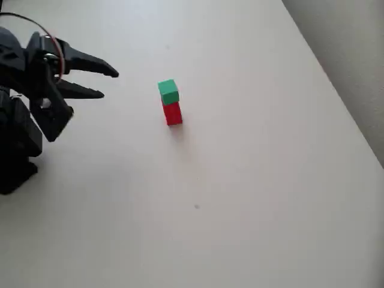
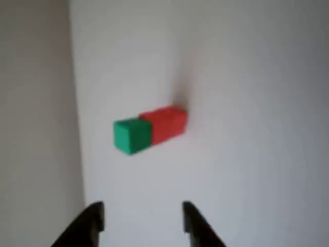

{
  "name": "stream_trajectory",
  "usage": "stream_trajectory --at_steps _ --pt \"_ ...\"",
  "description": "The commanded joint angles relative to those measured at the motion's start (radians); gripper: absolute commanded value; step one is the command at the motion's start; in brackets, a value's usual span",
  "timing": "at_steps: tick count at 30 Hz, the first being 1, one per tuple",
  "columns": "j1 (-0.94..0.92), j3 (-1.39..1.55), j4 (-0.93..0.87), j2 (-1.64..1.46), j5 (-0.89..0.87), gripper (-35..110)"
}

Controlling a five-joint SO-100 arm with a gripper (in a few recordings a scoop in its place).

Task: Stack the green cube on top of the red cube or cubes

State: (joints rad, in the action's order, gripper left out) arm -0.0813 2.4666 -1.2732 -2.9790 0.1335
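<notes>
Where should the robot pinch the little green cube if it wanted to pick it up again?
By its two opposite flat sides, coming straight down from above. The green cube sits on top of the red cube, so its upper half stands free. The gripper is open and off to the left in the overhead view.

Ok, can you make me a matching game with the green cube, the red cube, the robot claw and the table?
Things:
1. green cube
2. red cube
3. gripper
4. table

States:
A. open and holding nothing, off to the left in the overhead view
B. at the bottom of the stack, standing on the table
C. white, underneath everything
D. sitting on top of the other cube

Pairs: 1-D, 2-B, 3-A, 4-C
</notes>
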Motion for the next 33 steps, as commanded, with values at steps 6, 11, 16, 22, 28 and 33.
stream_trajectory --at_steps 6,11,16,22,28,33 --pt "-0.029 0.279 0.075 -0.175 0.005 -2" --pt "-0.037 0.388 0.055 -0.290 0.006 -2" --pt "-0.051 0.448 0.052 -0.314 0.006 -2" --pt "-0.069 0.491 0.063 -0.314 0.008 -2" --pt "-0.084 0.514 0.072 -0.314 0.011 -2" --pt "-0.083 0.514 0.071 -0.314 0.008 -1"
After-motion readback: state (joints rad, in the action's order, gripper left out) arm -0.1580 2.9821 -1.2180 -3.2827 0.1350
